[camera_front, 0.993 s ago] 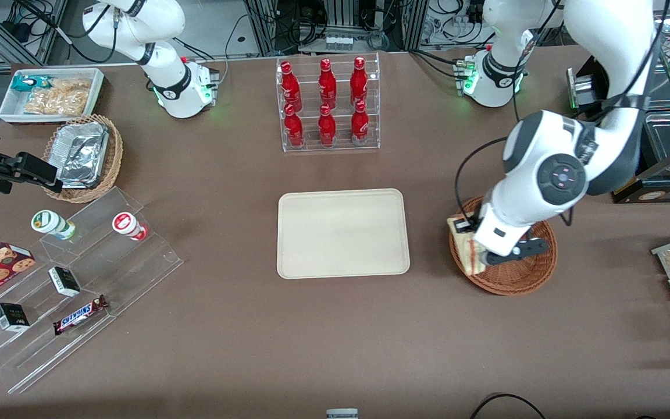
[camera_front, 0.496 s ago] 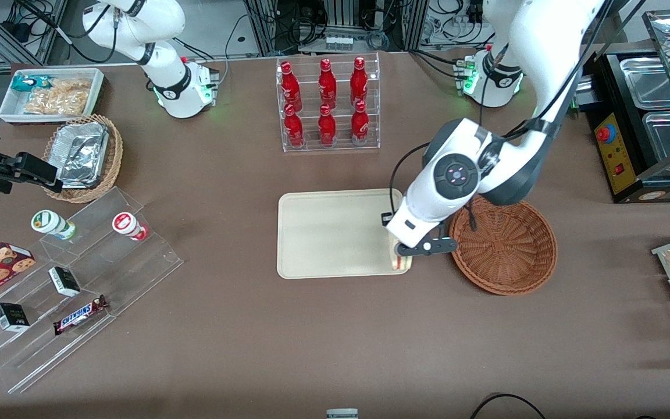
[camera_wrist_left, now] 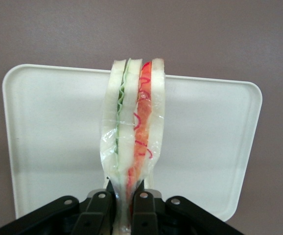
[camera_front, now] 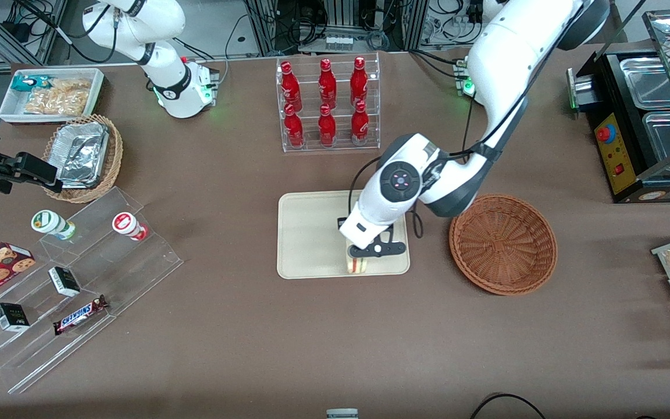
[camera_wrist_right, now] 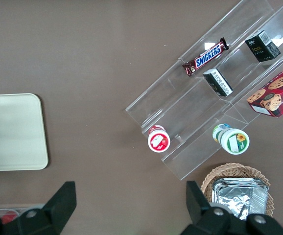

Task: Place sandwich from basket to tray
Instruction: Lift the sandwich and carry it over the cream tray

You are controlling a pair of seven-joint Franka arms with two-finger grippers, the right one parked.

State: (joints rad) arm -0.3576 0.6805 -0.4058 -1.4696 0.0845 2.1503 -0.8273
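My left gripper (camera_front: 364, 256) hangs over the cream-beige tray (camera_front: 312, 233), above the part of it nearest the front camera, and is shut on the sandwich (camera_front: 357, 265). In the left wrist view the sandwich (camera_wrist_left: 134, 127) is a wrapped wedge of white bread with green and orange-red filling, pinched at its thin end between my gripper (camera_wrist_left: 124, 196), with the tray (camera_wrist_left: 48, 142) beneath it. The reddish-brown wicker basket (camera_front: 503, 243) stands beside the tray toward the working arm's end and holds nothing. The tray also shows in the right wrist view (camera_wrist_right: 11, 132).
A clear rack of red bottles (camera_front: 328, 105) stands farther from the front camera than the tray. Toward the parked arm's end are an acrylic stepped stand with snacks (camera_front: 73, 279), a tan basket of foil trays (camera_front: 85, 154) and a white box of packets (camera_front: 50, 96). A black warmer (camera_front: 649, 128) is near the basket.
My gripper has carried the sandwich out of the basket, sideways across the tray's edge, to a spot over the tray. The basket is left bare.
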